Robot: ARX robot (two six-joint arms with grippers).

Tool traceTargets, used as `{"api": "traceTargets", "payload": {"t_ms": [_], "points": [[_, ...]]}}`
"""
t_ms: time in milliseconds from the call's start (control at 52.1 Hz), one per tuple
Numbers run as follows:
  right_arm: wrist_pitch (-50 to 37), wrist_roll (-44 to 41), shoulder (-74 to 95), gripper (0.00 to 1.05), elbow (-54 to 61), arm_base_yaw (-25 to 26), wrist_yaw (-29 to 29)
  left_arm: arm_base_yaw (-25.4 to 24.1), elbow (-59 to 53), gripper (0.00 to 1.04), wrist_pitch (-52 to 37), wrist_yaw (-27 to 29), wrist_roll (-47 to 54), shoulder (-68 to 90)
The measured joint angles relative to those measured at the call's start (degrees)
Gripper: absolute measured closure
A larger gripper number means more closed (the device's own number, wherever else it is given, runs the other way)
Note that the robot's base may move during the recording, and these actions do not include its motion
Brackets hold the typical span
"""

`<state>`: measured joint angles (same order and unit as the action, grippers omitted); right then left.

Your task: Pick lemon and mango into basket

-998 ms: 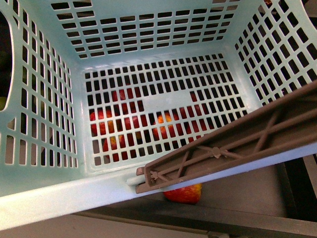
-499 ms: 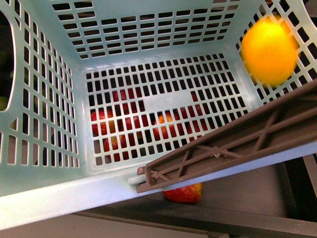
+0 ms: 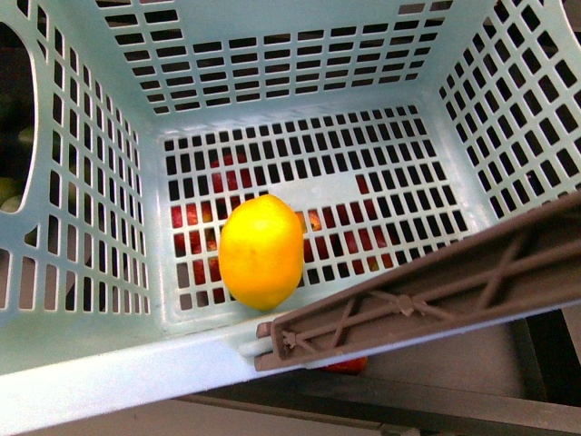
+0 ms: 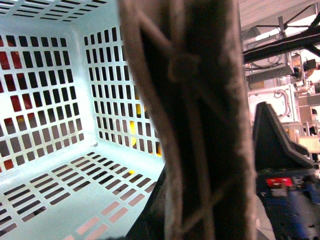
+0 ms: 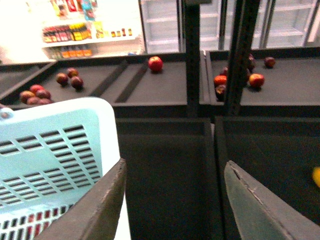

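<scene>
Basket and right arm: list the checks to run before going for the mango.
1. Lemon resting on the basket floor: ok.
2. Right end effector open and empty: ok.
3. Mango located: cannot tell; the red fruit beneath the basket is unidentifiable.
4. Mango in basket: not ok; only the lemon is inside.
5. Brown handle held securely: cannot tell; it fills the left wrist view, blurred.

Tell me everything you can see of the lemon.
The lemon is bright yellow, smooth and oval, slightly pointed at its near end. It lies alone on the slotted floor of the aqua plastic basket, close to the near wall, left of the brown handle. Beneath, red fruit shows through the slots.
</scene>
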<state>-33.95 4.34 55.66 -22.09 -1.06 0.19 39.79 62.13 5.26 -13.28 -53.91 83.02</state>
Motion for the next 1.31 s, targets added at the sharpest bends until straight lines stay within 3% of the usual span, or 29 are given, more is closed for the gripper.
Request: {"api": "traceTargets", "payload": {"t_ms": [269,518,576,806,1094,1306], "points": [[-1.2,-3.8,-8.8,1.03,10.7,0.9,-0.2,0.0,0.0,1.01,0.0,0.2,-0.1,0.0],[0.8,-4.0,-15.0,1.03,15.0,1.0,-0.2,0.0,-0.1,1.01,0.0,0.1,0.0,0.0],[1.1,-4.1,-15.9,0.9,15.5,1.0,-0.2,0.0,-0.1,1.01,0.0,0.0,0.0,0.0],[1.1,-4.1,-16.0,0.59,15.5,1.0,-0.2,0.0,-0.1,1.01,0.0,0.0,0.0,0.0],[1.1,-4.1,-16.0,0.09,15.5,1.0,-0.2,0.0,-0.1,1.01,0.0,0.0,0.0,0.0],[1.1,-4.1,-16.1,0.09,15.5,1.1,0.1,0.7,-0.1,1.01,0.0,-0.9,0.0,0.0]]}}
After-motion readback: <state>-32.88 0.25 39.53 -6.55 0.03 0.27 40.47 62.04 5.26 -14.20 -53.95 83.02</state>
